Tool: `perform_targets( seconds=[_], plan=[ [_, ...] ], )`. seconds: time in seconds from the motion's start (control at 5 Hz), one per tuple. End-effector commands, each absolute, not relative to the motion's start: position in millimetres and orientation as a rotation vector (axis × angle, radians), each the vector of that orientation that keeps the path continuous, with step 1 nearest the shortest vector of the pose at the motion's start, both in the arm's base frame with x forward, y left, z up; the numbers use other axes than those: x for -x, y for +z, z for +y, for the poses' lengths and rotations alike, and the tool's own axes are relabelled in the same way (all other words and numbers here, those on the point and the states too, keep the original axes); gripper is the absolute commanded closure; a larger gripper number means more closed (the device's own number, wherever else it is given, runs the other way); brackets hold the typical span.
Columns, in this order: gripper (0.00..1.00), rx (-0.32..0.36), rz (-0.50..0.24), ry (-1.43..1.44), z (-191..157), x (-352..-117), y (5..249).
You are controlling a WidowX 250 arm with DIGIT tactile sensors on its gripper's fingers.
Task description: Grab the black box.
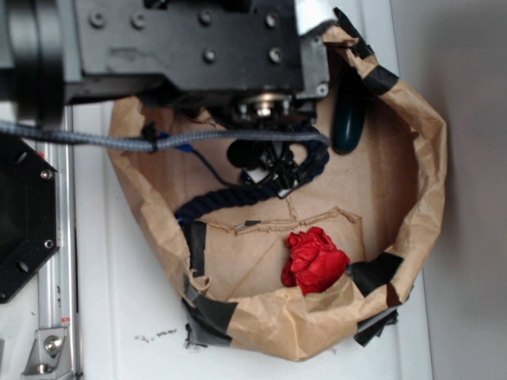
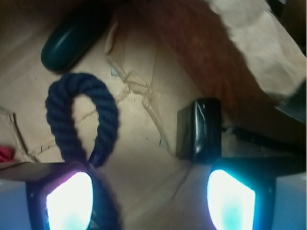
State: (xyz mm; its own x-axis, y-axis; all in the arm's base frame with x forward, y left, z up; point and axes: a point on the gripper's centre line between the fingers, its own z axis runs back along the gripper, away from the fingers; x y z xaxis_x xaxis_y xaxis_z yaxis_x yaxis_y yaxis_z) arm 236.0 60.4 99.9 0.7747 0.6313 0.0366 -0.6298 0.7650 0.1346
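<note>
End effector [image 2: 151, 191], jaws wide apart and empty, above the paper tray [image 2: 144, 158]; black box [image 2: 199, 129] lies just beyond the right finger [image 2: 230, 196], off-centre; navy rope [image 2: 81, 120] nearby.

Seen from the exterior camera as a dark metal arm [image 1: 182, 43] reaching in from the upper left, wrist pointing downward, with the gripper [image 1: 269, 162] hanging below it, mostly hidden under the arm's own housing and a grey braided cable [image 1: 95, 138]. Shown in the wrist view with jaws spread wide apart, one finger pad [image 2: 69, 201] glowing at the lower left and the other [image 2: 230, 199] at the lower right, nothing between them. Lit brightly on both pads, pinkish-white on the left one and cyan on the right.
</note>
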Motion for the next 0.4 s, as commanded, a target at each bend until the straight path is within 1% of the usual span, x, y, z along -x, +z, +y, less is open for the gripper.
perform_targets(
  seconds=[0.0,0.2],
  plan=[
    [0.0,-0.226,0.006,0.702,76.8,-205.0,90.0],
    [0.0,-0.268,-0.001,0.688,90.3,-188.7,94.7]
  ],
)
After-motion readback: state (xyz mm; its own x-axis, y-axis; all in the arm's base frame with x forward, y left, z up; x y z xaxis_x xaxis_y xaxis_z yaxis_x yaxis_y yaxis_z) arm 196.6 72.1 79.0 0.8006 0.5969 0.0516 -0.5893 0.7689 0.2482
